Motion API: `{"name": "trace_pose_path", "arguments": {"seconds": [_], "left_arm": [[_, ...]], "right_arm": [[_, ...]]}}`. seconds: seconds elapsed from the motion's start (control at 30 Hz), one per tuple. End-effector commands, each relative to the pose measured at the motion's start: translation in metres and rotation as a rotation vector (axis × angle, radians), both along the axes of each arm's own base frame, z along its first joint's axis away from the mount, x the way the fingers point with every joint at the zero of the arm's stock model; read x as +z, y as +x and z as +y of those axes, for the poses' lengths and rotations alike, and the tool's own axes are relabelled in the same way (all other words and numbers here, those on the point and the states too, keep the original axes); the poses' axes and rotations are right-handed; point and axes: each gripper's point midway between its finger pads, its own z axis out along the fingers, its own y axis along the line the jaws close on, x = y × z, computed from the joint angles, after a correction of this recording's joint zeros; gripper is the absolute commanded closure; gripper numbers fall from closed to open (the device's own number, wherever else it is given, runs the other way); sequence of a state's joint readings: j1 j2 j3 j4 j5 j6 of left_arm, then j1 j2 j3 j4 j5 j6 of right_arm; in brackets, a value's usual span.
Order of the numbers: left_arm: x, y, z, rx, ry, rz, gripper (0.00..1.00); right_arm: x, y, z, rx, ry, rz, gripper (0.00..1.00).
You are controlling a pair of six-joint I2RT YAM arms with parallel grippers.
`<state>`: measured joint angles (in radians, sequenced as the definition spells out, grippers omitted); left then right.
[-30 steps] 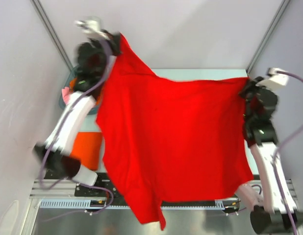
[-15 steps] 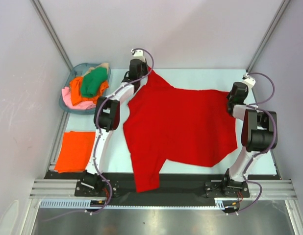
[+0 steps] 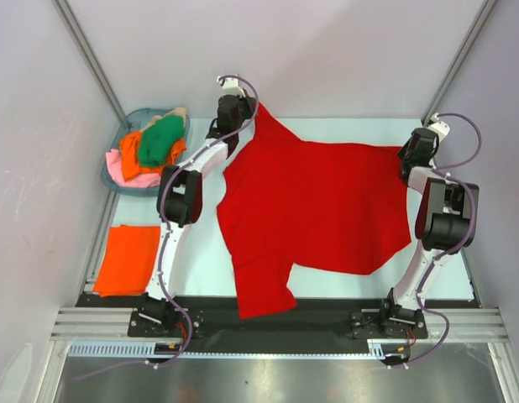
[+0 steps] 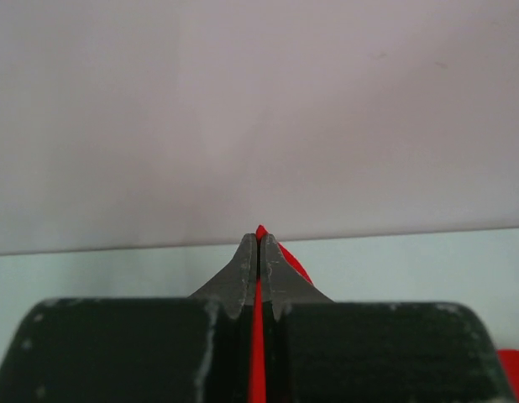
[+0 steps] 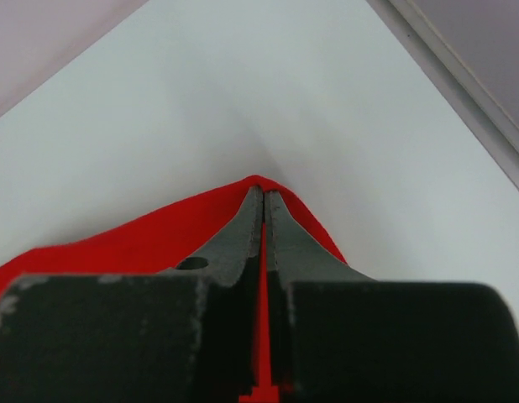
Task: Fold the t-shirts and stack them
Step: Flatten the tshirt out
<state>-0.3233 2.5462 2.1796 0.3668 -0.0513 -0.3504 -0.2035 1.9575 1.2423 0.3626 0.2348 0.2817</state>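
T-shirt, bright red [image 3: 318,210], lies spread mid-table and unfolded, its far corners pinched by the left gripper [image 4: 258,243] and right gripper [image 5: 264,197], both jaws clamped tight on the cloth. We judge the task early: one orange t-shirt [image 3: 129,259] lies folded near left, and other t-shirts [image 3: 159,143] sit heaped in the basket [image 3: 111,178] far left. Pale table [image 3: 352,128], plain walls [image 3: 327,50] around.

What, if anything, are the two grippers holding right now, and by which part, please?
Both hold the bright red cloth t-shirt: the left gripper pinches its far left corner, the right gripper its far right corner.
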Motion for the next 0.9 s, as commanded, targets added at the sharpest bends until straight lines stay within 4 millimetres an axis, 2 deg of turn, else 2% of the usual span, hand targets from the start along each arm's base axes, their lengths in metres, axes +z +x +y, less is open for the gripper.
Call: {"name": "trace_pose_path", "arguments": {"seconds": [0.0,0.03,0.07,0.1,0.13,0.2,0.23,0.27,0.3,0.33,0.37,0.4,0.43,0.47,0.5,0.53,0.57,0.6,0.63,0.67,0.7,0.73,0.77,0.8,0.87], "left_arm": [[0.119,-0.032,0.001,-0.041,-0.058,-0.18,1.0],[0.16,-0.048,0.005,-0.044,-0.064,-0.236,1.0],[0.172,-0.057,0.007,-0.045,-0.057,-0.252,1.0],[0.18,-0.065,0.01,-0.042,-0.034,-0.26,0.99],[0.217,-0.083,0.016,-0.042,-0.038,-0.312,1.0],[0.242,-0.102,0.023,-0.037,-0.018,-0.341,1.0],[0.253,-0.111,0.027,-0.035,-0.013,-0.353,1.0],[0.292,-0.136,0.036,-0.031,-0.027,-0.413,1.0],[0.296,-0.144,0.039,-0.028,-0.014,-0.417,1.0],[0.311,-0.158,0.044,-0.025,-0.012,-0.435,1.0],[0.341,-0.183,0.05,-0.04,-0.017,-0.484,1.0],[0.35,-0.196,0.053,-0.046,-0.008,-0.499,1.0],[0.36,-0.208,0.056,-0.053,-0.007,-0.512,1.0],[0.37,-0.221,0.058,-0.06,-0.007,-0.531,1.0],[0.399,-0.249,0.068,-0.057,-0.022,-0.586,1.0],[0.405,-0.26,0.069,-0.068,-0.017,-0.587,1.0],[0.418,-0.274,0.074,-0.069,-0.019,-0.607,1.0],[0.442,-0.3,0.082,-0.071,-0.028,-0.658,0.99],[0.45,-0.313,0.085,-0.076,-0.029,-0.668,1.0],[0.459,-0.326,0.088,-0.077,-0.035,-0.686,1.0],[0.471,-0.34,0.093,-0.076,-0.034,-0.71,1.0],[0.484,-0.364,0.101,-0.076,-0.038,-0.735,1.0],[0.491,-0.375,0.105,-0.073,-0.037,-0.748,1.0],[0.502,-0.392,0.111,-0.069,-0.037,-0.775,1.0],[0.518,-0.427,0.124,-0.059,-0.043,-0.813,1.0]], "right_arm": [[0.068,-0.012,0.01,0.024,0.001,-0.122,1.0],[0.078,-0.017,0.01,0.024,-0.003,-0.135,1.0],[0.091,-0.022,0.012,0.03,-0.005,-0.154,1.0],[0.114,-0.033,0.016,0.038,-0.01,-0.185,1.0],[0.129,-0.04,0.018,0.044,-0.013,-0.211,1.0],[0.15,-0.053,0.024,0.058,-0.011,-0.24,1.0],[0.18,-0.067,0.028,0.066,-0.023,-0.295,1.0],[0.193,-0.075,0.03,0.068,-0.028,-0.314,1.0],[0.203,-0.085,0.032,0.073,-0.034,-0.323,1.0],[0.23,-0.101,0.036,0.078,-0.05,-0.375,1.0],[0.244,-0.112,0.037,0.073,-0.062,-0.397,1.0],[0.253,-0.123,0.038,0.066,-0.067,-0.402,1.0],[0.281,-0.145,0.042,0.063,-0.082,-0.467,1.0],[0.292,-0.156,0.044,0.062,-0.089,-0.491,1.0],[0.299,-0.166,0.046,0.064,-0.091,-0.504,1.0],[0.313,-0.179,0.049,0.067,-0.095,-0.535,1.0],[0.334,-0.199,0.053,0.067,-0.104,-0.59,1.0],[0.341,-0.21,0.058,0.076,-0.094,-0.604,1.0],[0.348,-0.219,0.061,0.084,-0.095,-0.621,1.0],[0.365,-0.239,0.066,0.091,-0.104,-0.658,1.0],[0.367,-0.247,0.069,0.097,-0.101,-0.656,1.0],[0.372,-0.256,0.071,0.098,-0.11,-0.664,1.0],[0.377,-0.266,0.073,0.101,-0.114,-0.667,1.0],[0.393,-0.285,0.078,0.108,-0.131,-0.711,1.0],[0.408,-0.304,0.083,0.116,-0.157,-0.741,1.0]]}}
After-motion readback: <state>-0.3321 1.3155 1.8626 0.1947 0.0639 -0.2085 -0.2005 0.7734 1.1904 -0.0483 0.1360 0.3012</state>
